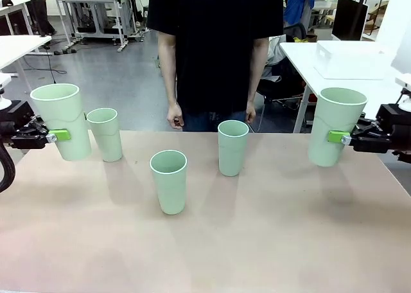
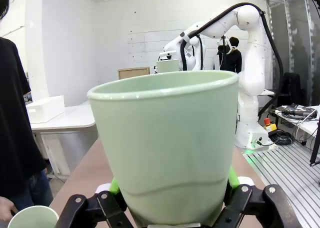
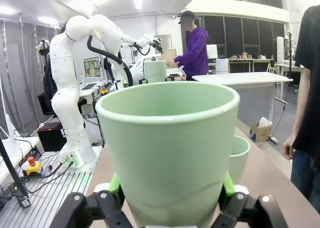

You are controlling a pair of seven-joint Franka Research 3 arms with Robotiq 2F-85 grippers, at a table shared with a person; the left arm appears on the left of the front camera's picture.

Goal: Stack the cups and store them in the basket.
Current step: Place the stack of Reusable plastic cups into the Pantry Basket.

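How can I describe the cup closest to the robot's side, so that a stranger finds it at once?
Look at the tan table in front of the person. Three cups stand on it, apart from the left held cup and right held cup at its ends. Yours is the front cup: nearest the robot's edge, ahead of the far-left cup and the far-middle cup.

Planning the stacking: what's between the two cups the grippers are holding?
Front view: three loose cups stand upright on the table there: left cup, front cup, back cup.
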